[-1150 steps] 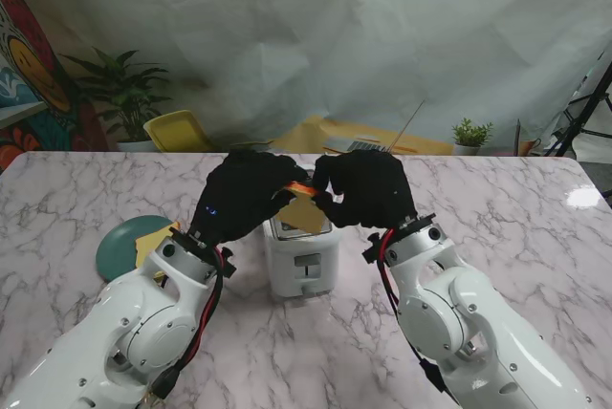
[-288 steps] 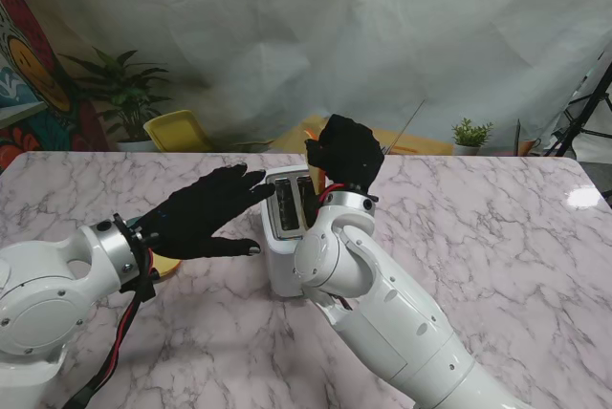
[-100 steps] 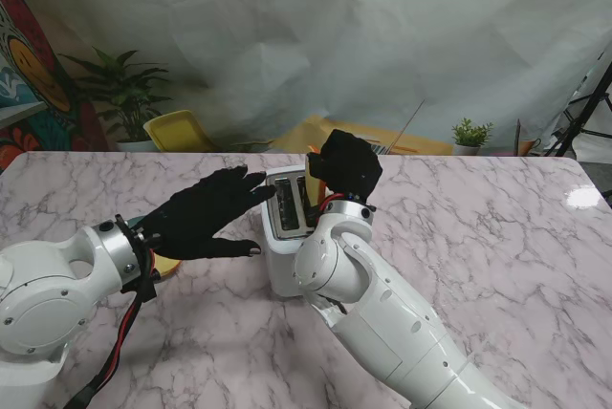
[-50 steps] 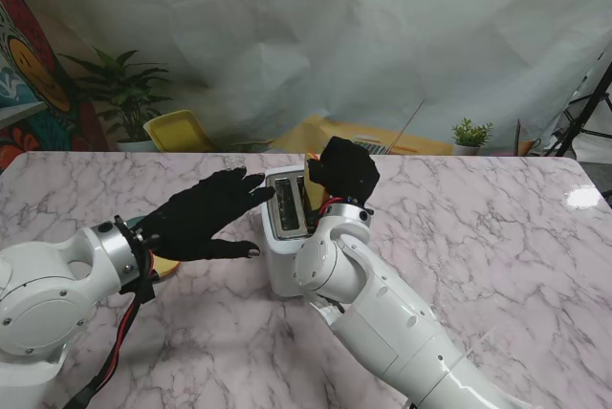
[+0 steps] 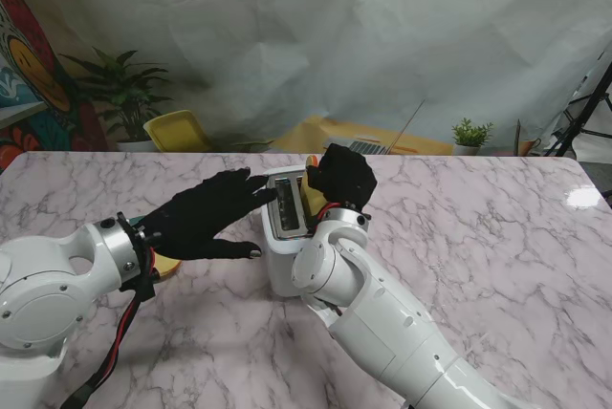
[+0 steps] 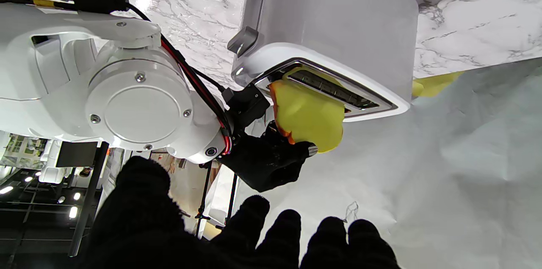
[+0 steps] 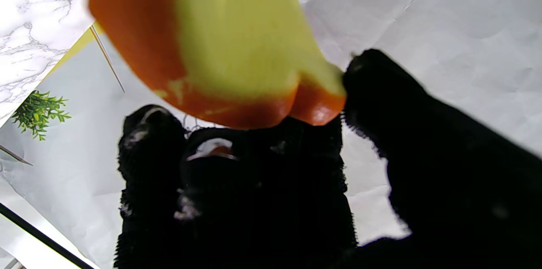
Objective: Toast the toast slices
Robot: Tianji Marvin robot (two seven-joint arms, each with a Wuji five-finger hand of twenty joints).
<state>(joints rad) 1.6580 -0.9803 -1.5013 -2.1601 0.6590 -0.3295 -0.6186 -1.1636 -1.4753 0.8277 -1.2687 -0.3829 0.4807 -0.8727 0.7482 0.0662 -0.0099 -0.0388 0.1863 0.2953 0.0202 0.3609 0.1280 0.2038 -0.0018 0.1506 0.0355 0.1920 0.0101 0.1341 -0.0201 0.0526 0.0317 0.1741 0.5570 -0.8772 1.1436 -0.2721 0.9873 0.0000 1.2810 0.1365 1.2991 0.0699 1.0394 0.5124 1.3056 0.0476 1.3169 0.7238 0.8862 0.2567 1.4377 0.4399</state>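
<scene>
Left robot hand (image 5: 206, 213), fingers spread and holding nothing, reaches toward the white toaster (image 5: 289, 237) from its 9 o'clock. Right robot hand (image 5: 341, 177) pinches the toast slice (image 6: 308, 115) by its upper crust, its lower edge entering the slot nearest that hand. The slice looks light, soft and bendable, so the crust edge is probably the best hold; the neighbouring slot looks empty.

white toaster (image 5: 287, 237), yellow orange-crusted toast (image 6: 307, 114)

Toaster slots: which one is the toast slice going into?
The slot on the right-hand side of the toaster, nearest the right hand: the toast slice has its lower edge in it. The left slot, by the left hand, shows no slice.
</scene>
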